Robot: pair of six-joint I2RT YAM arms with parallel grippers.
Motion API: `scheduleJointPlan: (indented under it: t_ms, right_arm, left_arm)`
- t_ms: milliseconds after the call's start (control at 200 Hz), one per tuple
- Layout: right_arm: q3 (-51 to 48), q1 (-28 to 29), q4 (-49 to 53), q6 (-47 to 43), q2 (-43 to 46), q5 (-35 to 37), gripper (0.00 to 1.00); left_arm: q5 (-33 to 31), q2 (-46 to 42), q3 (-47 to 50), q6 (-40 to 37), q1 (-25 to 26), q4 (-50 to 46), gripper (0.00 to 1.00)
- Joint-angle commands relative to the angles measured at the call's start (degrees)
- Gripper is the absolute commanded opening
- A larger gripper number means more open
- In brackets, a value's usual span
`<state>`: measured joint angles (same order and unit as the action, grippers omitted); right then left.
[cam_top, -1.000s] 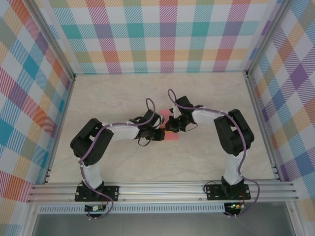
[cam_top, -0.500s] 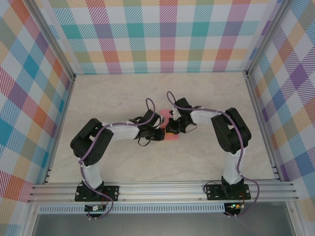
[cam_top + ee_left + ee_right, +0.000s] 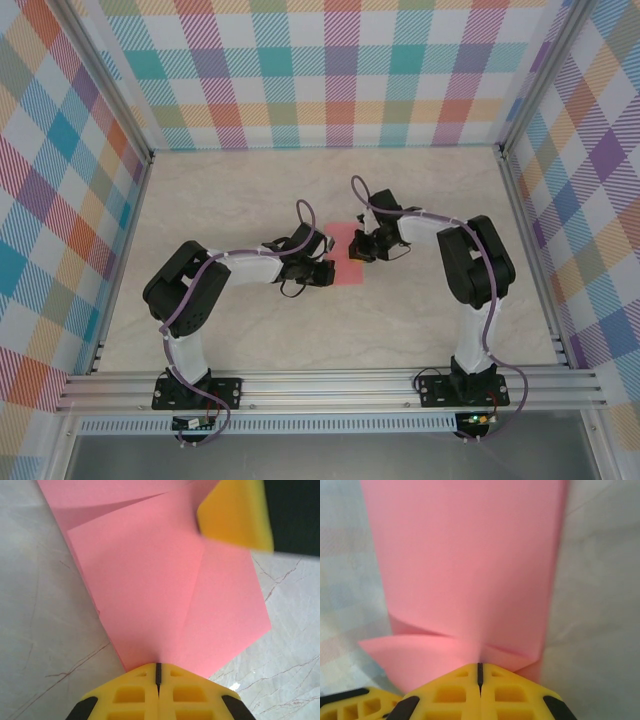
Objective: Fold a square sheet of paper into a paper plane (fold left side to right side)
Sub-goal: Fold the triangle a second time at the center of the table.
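Note:
The square sheet of paper (image 3: 339,240) is pink and lies part-folded on the marble table (image 3: 230,200), between the two arms. In the left wrist view the paper (image 3: 150,570) shows overlapping layers and a slanted crease. My left gripper (image 3: 158,666) is shut, its tips resting on the paper's near pointed end; in the top view the left gripper (image 3: 328,272) is at the sheet's lower left. My right gripper (image 3: 479,666) is also shut, tips on the paper (image 3: 465,560) where a flap edge crosses. From above, the right gripper (image 3: 353,250) sits at the sheet's right edge.
Aluminium frame rails (image 3: 330,385) run along the near edge, and checked walls (image 3: 330,70) enclose the table on three sides. The right gripper's yellow finger (image 3: 235,512) shows at the top right of the left wrist view.
The right gripper has slid to the right and a little away across the paper, uncovering more of the pink sheet. The left arm has stayed still.

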<state>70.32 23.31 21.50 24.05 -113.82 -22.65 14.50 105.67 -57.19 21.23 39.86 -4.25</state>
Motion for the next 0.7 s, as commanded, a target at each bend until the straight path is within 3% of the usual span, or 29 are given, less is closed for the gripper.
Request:
scheduleJointPlan:
  t_ms: [0,695]
  right_arm:
    - [1.91,-1.27,2.4,-2.69,-1.56,1.76,0.0]
    - [2.1,-1.66,3.54,-2.87,-3.78,1.38,0.0]
  left_arm:
    - [-0.8,0.09,2.36,-0.47,-0.66,-4.73,0.03]
    - [1.63,-3.43,6.15,-2.67,0.16,-5.39,0.08]
